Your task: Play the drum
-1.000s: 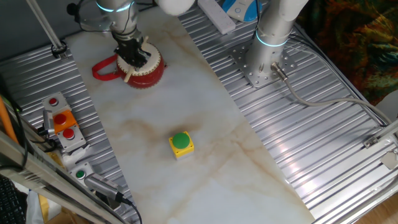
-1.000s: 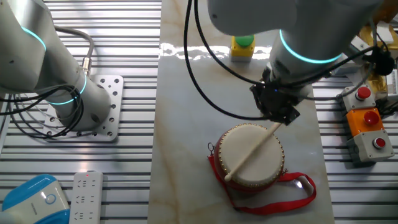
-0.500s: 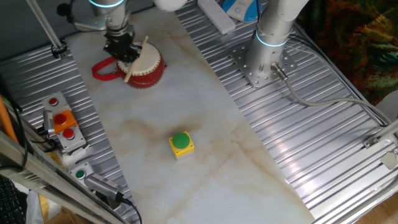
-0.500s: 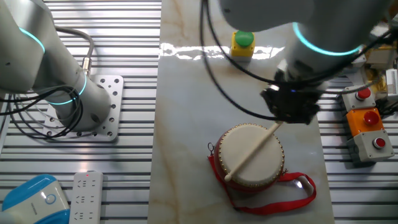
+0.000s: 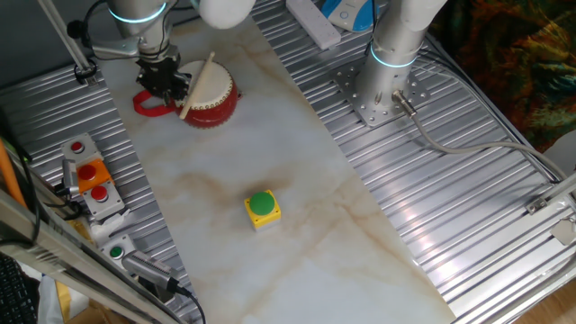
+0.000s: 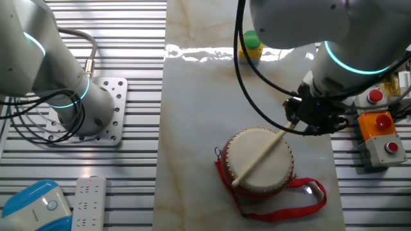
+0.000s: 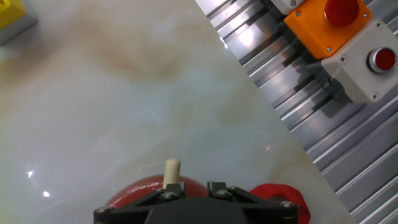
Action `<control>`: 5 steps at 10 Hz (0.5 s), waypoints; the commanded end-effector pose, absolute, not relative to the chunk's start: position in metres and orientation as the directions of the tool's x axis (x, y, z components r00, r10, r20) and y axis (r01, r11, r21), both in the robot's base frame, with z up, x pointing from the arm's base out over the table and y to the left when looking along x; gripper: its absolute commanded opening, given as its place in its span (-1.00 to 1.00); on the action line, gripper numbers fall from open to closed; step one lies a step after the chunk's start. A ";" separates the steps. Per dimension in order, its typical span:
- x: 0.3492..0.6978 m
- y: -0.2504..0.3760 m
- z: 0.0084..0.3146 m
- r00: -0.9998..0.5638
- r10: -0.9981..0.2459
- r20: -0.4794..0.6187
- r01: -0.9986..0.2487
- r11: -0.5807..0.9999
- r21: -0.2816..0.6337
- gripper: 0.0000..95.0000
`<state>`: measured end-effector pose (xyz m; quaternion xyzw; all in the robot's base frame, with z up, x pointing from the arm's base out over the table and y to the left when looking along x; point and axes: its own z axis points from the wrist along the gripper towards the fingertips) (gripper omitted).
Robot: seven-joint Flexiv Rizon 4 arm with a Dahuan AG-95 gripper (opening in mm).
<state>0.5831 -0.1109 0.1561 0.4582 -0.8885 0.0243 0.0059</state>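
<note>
The drum [image 5: 212, 97] has red sides and a cream head and stands at the far left of the marble slab, its red strap [image 5: 148, 104] lying beside it. A pale wooden stick [image 5: 198, 85] lies slanted across the drumhead. In the other fixed view the drum [image 6: 257, 138] has the stick [image 6: 260, 157] on top. My gripper [image 6: 309, 122] hangs just past the drum's rim, by the stick's upper end. In the hand view the stick's tip [image 7: 171, 169] pokes up over the left finger, with nothing in the gap between the fingers [image 7: 214, 186]. The jaws are nearly shut.
A yellow box with a green button [image 5: 262, 209] sits mid-slab, also in the other fixed view [image 6: 250, 43]. An orange and grey button box [image 6: 379, 128] stands on the ribbed metal close beside the gripper. A second arm's base [image 5: 382, 85] is bolted at the right.
My gripper has moved off the drumhead and outward past the drum's rim, toward the button box. The stick and drum have stayed where they were.
</note>
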 end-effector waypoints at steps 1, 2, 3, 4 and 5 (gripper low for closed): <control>0.583 -0.110 0.155 -0.579 -0.815 0.025 -0.815 0.578 -0.033 -0.20; 0.583 -0.110 0.155 -0.579 -0.815 0.026 -0.815 0.578 -0.034 -0.20; 0.584 -0.110 0.153 -0.578 -0.815 0.027 -0.816 0.578 -0.034 -0.20; 0.585 -0.110 0.149 -0.578 -0.815 0.028 -0.816 0.577 -0.035 -0.20; 0.585 -0.108 0.145 -0.580 -0.814 0.023 -0.814 0.580 -0.032 -0.20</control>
